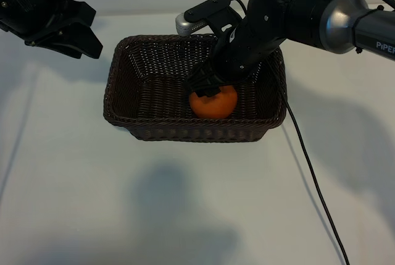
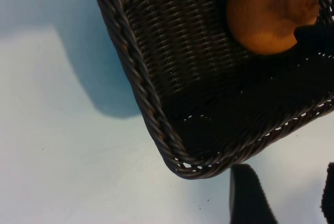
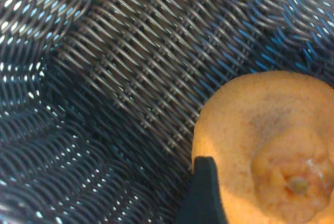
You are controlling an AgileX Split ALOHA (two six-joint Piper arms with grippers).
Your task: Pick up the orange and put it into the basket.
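Observation:
The orange (image 1: 213,103) rests on the floor of the dark wicker basket (image 1: 185,134), near its front wall, stem end up. My right gripper (image 1: 212,87) reaches down into the basket and stands open astride the top of the orange. In the right wrist view one black finger (image 3: 204,192) lies along the side of the orange (image 3: 266,145); the other finger is out of frame. My left gripper (image 1: 83,30) hovers open and empty, off the basket's back left corner. The left wrist view shows the basket corner (image 2: 141,83) and the orange (image 2: 269,12).
The basket sits mid-table on a white surface. A black cable (image 1: 311,172) runs from the right arm across the table toward the front right. Bare white table (image 1: 185,203) lies in front of the basket and to either side.

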